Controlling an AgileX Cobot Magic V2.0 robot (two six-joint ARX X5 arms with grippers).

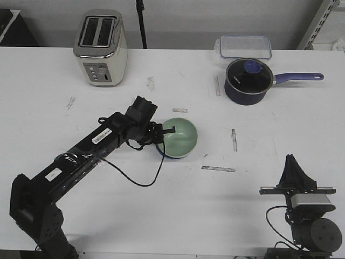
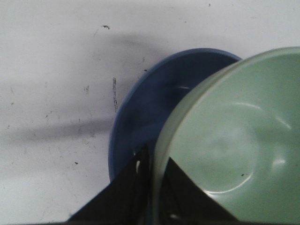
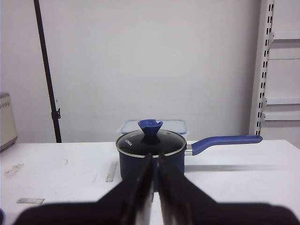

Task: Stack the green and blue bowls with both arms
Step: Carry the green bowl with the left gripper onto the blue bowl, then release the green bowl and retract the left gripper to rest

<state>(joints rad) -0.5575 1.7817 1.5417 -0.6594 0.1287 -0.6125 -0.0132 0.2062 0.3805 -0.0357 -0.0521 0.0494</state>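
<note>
1. The pale mint green round bowl (image 1: 180, 137) sits near the middle of the white table (image 1: 161, 210), mouth opening upward and tipped slightly; being round, it has no long axis.
2. Under it lies the dark blue round bowl (image 2: 150, 108), showing in the front view only as a thin blue edge at the green bowl's near-left side. In the left wrist view the green bowl (image 2: 229, 136) overlaps the blue one, offset so that a crescent of the blue bowl's inside stays uncovered.
3. The left black gripper (image 1: 160, 135) reaches in from the near left, and its 2 fingers (image 2: 133, 185) pinch the green bowl's rim, 1 finger inside and 1 outside.
4. The left black jointed arm (image 1: 81, 156) runs diagonally from the near-left corner toward the bowls; it carries white stickers (image 1: 101, 136) whose print is too small to read.
5. The right black gripper (image 3: 153, 178) stays at the near right, well apart from the bowls, its fingers drawn nearly together with only a slim gap and nothing between them, pointing at the far side.
6. Far right stands a dark blue saucepan with a glass lid (image 1: 247, 81), its long blue handle (image 1: 299, 77) pointing right; small white lettering on the lid cannot be read.
7. Behind the saucepan lies a clear plastic container (image 1: 243, 46).
8. Far left stands a cream and silver 2-slot toaster (image 1: 101, 47).
</note>
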